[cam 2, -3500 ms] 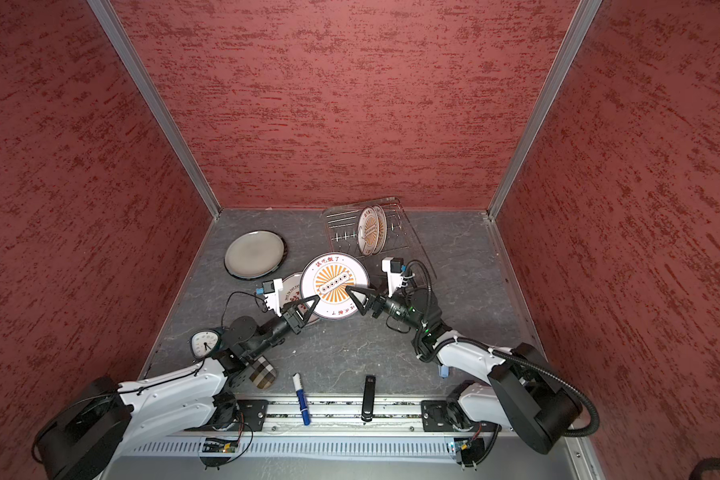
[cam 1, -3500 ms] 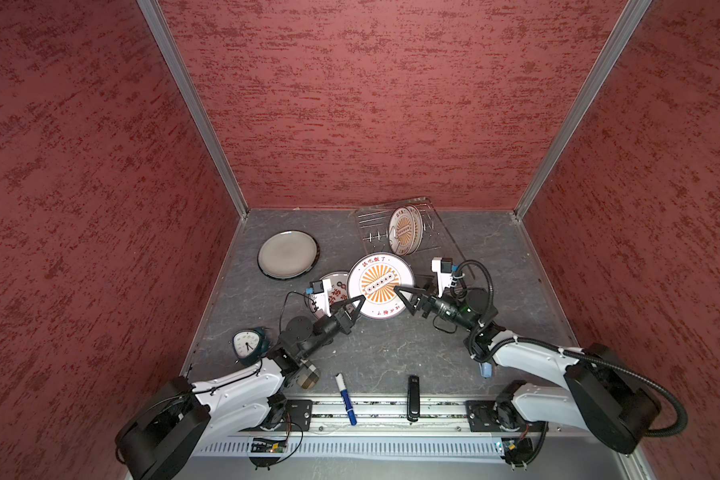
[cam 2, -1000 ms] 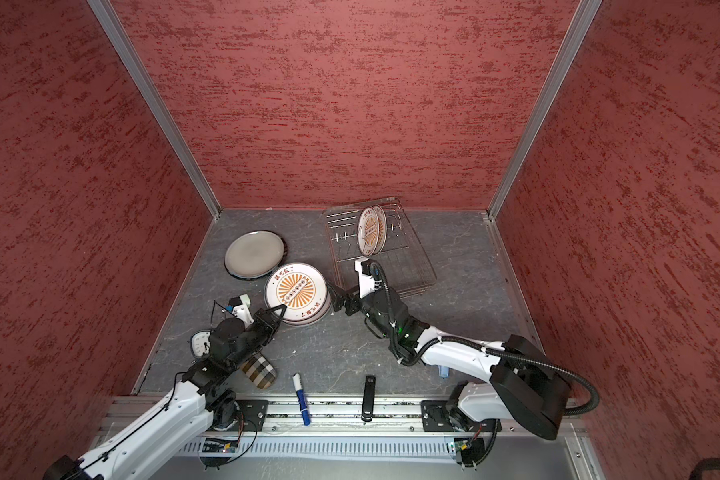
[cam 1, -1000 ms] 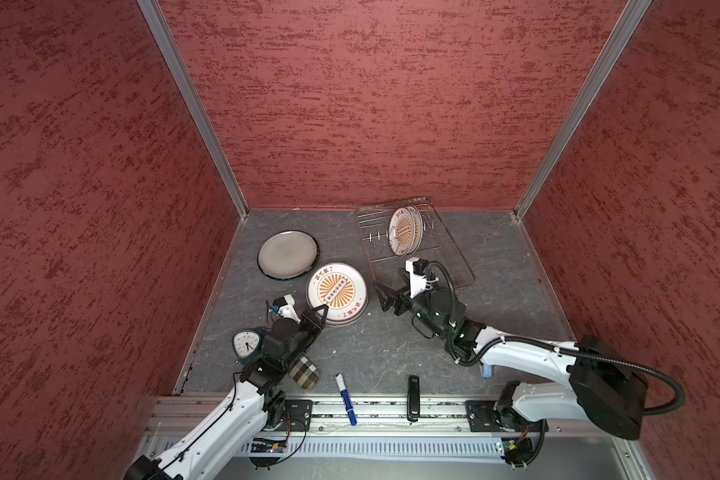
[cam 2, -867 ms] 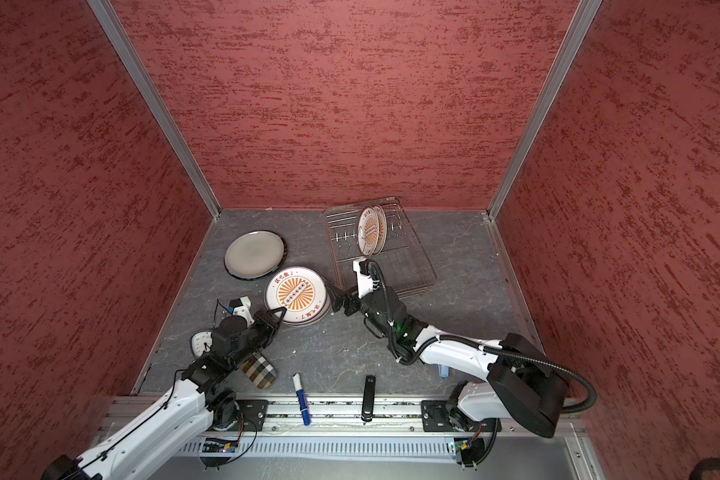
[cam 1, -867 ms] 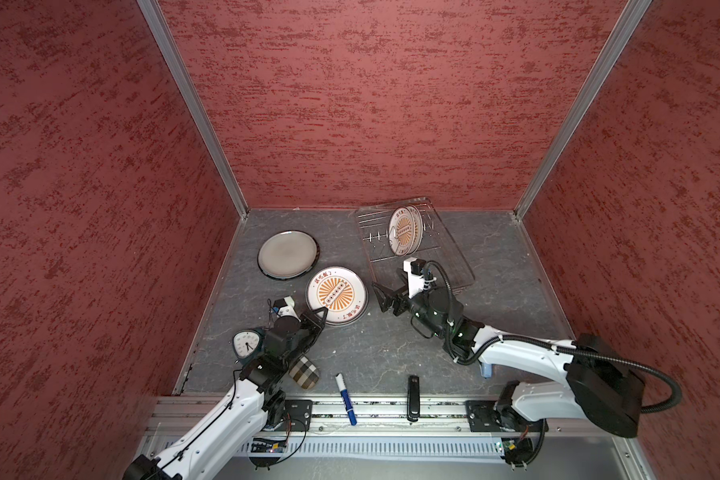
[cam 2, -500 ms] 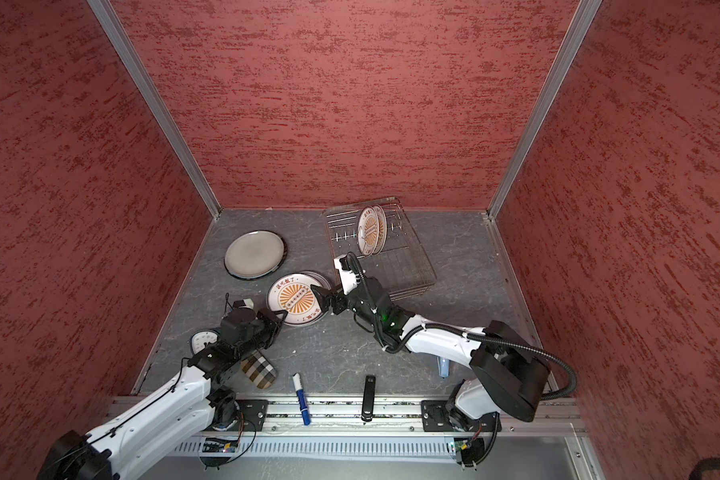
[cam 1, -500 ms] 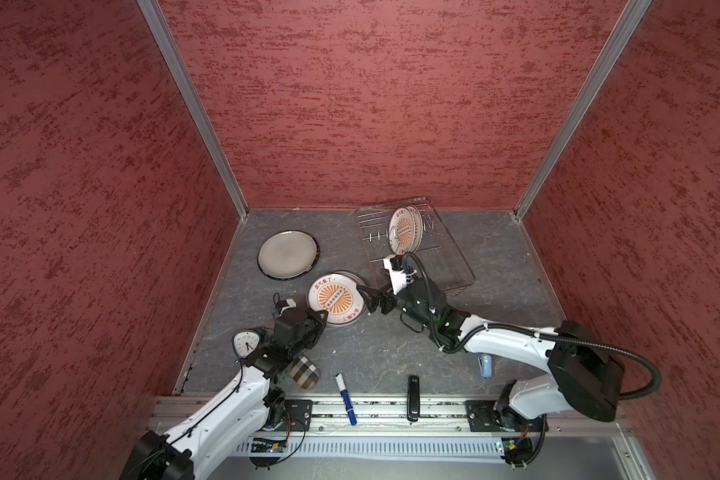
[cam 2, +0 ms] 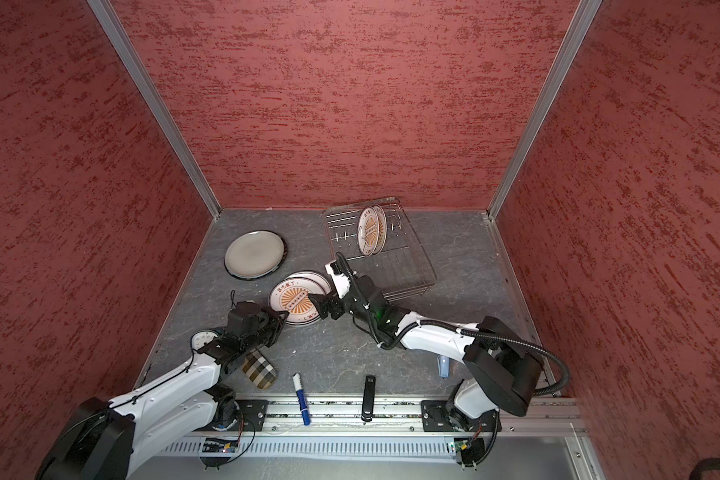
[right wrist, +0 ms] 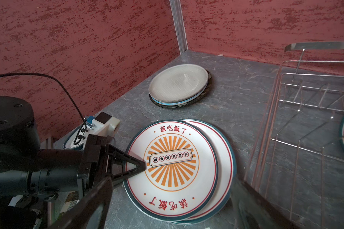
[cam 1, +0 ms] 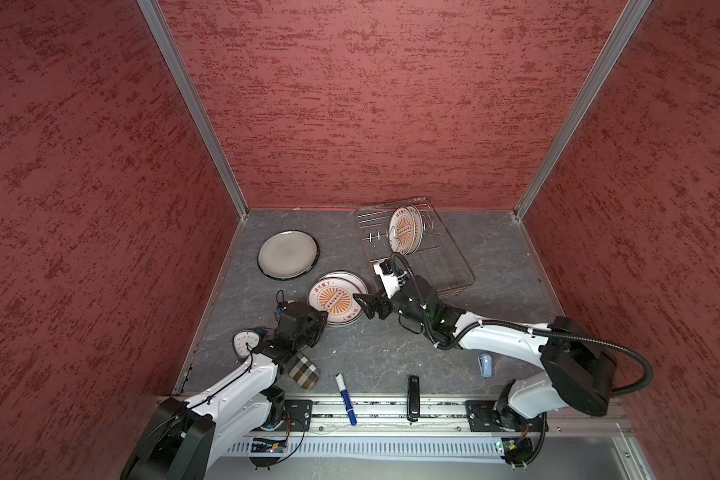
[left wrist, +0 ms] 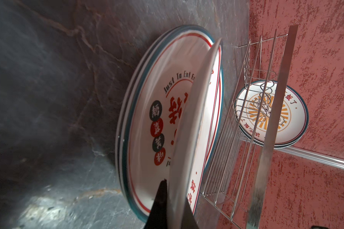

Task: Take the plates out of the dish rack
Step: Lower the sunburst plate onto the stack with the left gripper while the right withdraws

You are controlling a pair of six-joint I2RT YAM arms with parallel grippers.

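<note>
A sunburst plate [cam 1: 335,300] tops a small stack of plates [right wrist: 224,158] on the grey tabletop [cam 1: 391,353], out of the dish rack [cam 1: 445,270], which sits at its one o'clock in both top views. The left gripper [right wrist: 140,168] is clamped on the plate's rim at seven o'clock, the only purchase a flat plate offers. The left wrist view shows that edge held a little off the stack, the far edge apparently touching, which suggests a set-down not quite finished. At three o'clock the right gripper [cam 1: 362,306] hangs well above the rim, jaws apart and holding nothing, seemingly placed to steady the plate. A grey plate [cam 1: 287,253] lies flat at eleven o'clock, well clear. Two more plates [cam 1: 405,230] stand on edge between the rack's prongs, awaiting unloading. A small clock [cam 1: 245,343] sits by the left arm.
</note>
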